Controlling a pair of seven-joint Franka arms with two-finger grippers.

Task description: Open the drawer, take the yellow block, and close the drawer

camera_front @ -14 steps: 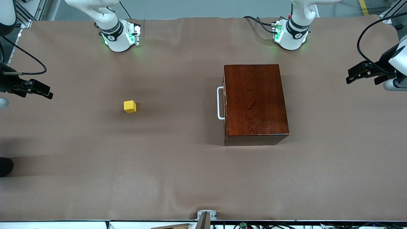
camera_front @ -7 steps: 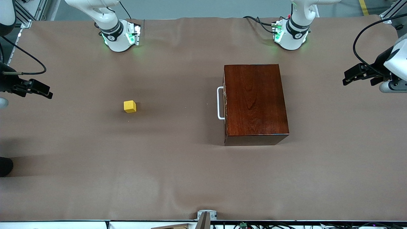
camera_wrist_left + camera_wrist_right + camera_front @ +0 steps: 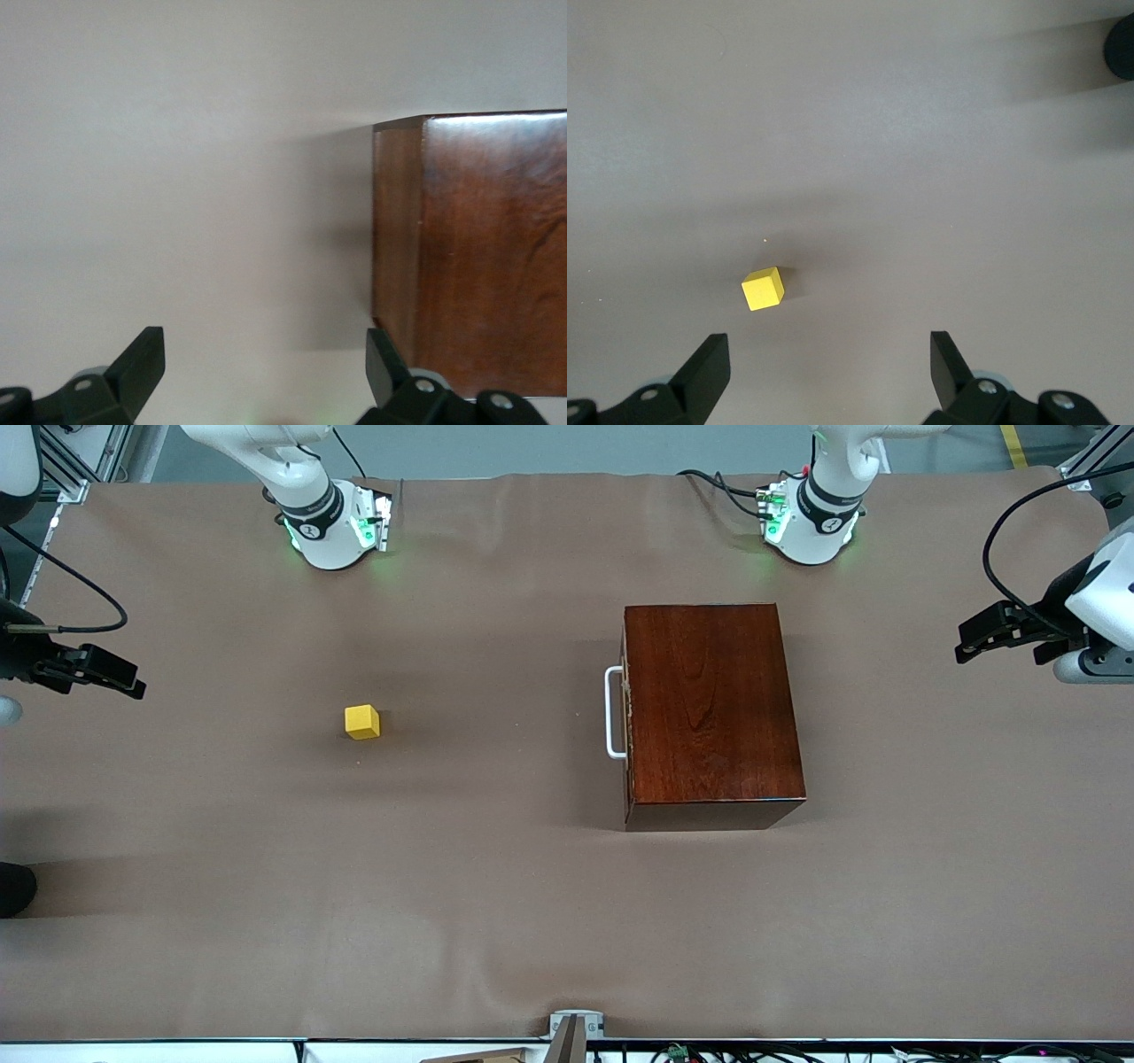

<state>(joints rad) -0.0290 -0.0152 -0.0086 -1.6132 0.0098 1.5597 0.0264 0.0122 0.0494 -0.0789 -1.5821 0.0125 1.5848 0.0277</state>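
Barely anything has shifted for you since a second ago: your left gripper (image 3: 974, 638) crept a touch lower and inward over the left arm's end of the table (image 3: 496, 921), while the right gripper (image 3: 124, 680) hardly budged over its own end. Both sets of jaws are spread wide and holding nothing. You've got the drawer (image 3: 627, 713) fully shut inside the dark wooden box (image 3: 713, 708), its white handle (image 3: 611, 713) pointing at 9 o'clock in the front view. From that handle, the yellow block (image 3: 361, 722) sits out on the cloth at 9 o'clock, well apart. Your surface is a slightly rippled brown covering, with grey floor at 12 o'clock past the arm bases.
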